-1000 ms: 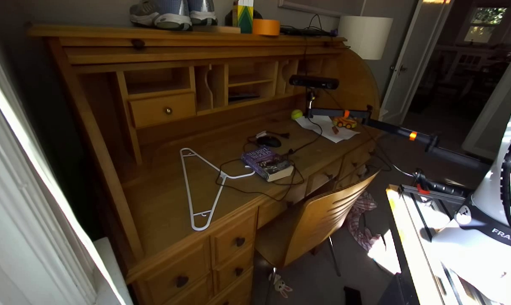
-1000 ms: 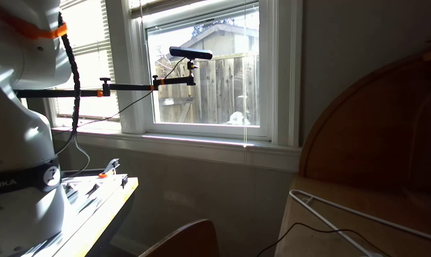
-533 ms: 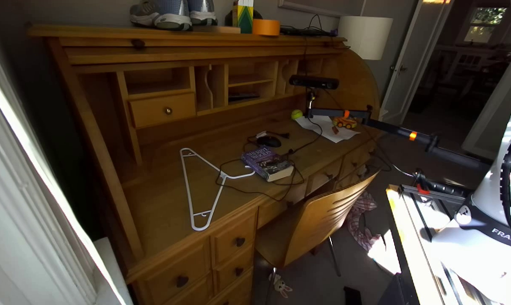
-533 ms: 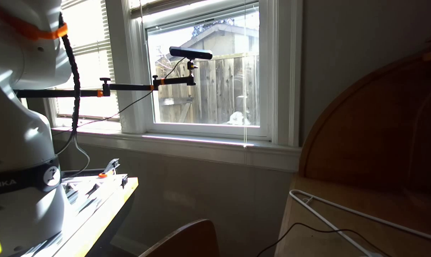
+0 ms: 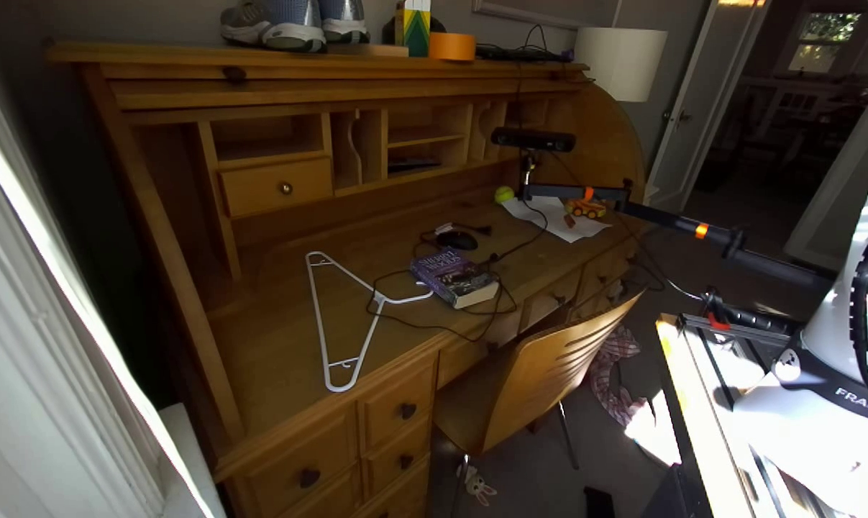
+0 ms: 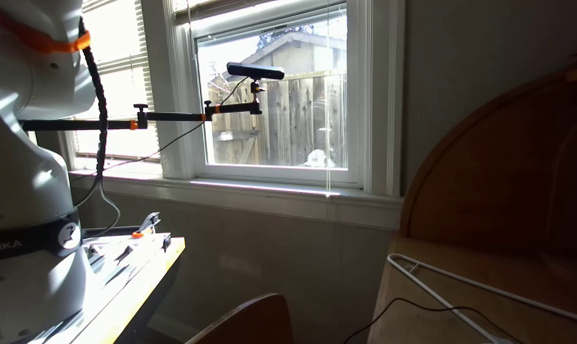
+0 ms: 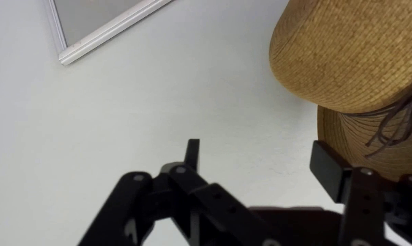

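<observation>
Gripper point(image 7: 255, 157): fingers spread wide apart, a pale surface point(image 7: 192, 95) showing between them in the wrist view.
Straw hat point(image 7: 349, 58): just beside the gripper and nearest to it; one finger overlaps the brim, contact unclear. A dark cord point(image 7: 410, 119) is tied at the crown's base, its ends over the brim. Where the hat sits relative to the counter point(image 5: 275, 345), I cannot tell.
Red-brown thing point(image 7: 301, 225): beyond the fingers, too dark to name.
White-framed gray panel point(image 7: 115, 26): well apart from the hat, one corner showing.
Franka arm point(image 6: 25, 157): mounted on a bench point(image 5: 700, 410), apart from the counter's front edge.
Slatted wooden chair point(image 5: 549, 367): at that front edge.
Purple paperback point(image 5: 455, 277): near the front edge, midway along.
Black mouse point(image 5: 457, 240): behind the paperback, toward the back edge.
White clothes hanger point(image 5: 381, 298): flat, toward the counter's end by the window point(image 6: 274, 173); a black cable point(image 6: 398, 300) crosses it.
Paper sheet point(image 5: 549, 219), tennis ball point(image 5: 504, 193), toy vehicle point(image 5: 585, 208): grouped toward the end by the lampshade point(image 5: 624, 65).
</observation>
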`<state>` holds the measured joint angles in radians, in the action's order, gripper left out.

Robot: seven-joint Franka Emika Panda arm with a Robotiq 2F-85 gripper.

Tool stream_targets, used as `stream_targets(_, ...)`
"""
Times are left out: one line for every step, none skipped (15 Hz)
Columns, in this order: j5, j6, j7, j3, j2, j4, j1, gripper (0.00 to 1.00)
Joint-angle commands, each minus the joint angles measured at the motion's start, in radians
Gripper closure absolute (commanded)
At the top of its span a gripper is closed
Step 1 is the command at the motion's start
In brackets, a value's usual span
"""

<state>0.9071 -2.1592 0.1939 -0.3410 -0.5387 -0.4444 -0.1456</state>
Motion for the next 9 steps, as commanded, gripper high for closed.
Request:
stream_targets(0.024, 0.04, -0.036, -0.022, 0.027, 0.002, 0.029, 0.0)
stream_targets(0.024, 0.08, -0.037, -0.023, 0.041, 0.002, 0.041, 0.0)
stream_targets(0.011, 0.137, -0.01, -0.012, 0.065, -0.003, 0.057, 0.0)
stream_targets(0.004, 0.219, 0.028, -0.002, 0.093, -0.017, 0.081, 0.0)
stream_targets(-0.019, 0.289, 0.046, 0.018, 0.123, -0.024, 0.096, 0.0)
stream_targets(-0.032, 0.348, 0.053, 0.032, 0.143, -0.021, 0.11, 0.0)
stream_targets(-0.05, 0.397, 0.06, 0.052, 0.164, -0.019, 0.123, 0.01)
stream_targets(-0.066, 0.442, 0.063, 0.071, 0.184, -0.017, 0.134, 0.0)
stream_targets(-0.083, 0.484, 0.058, 0.089, 0.2, -0.014, 0.144, 0.0)
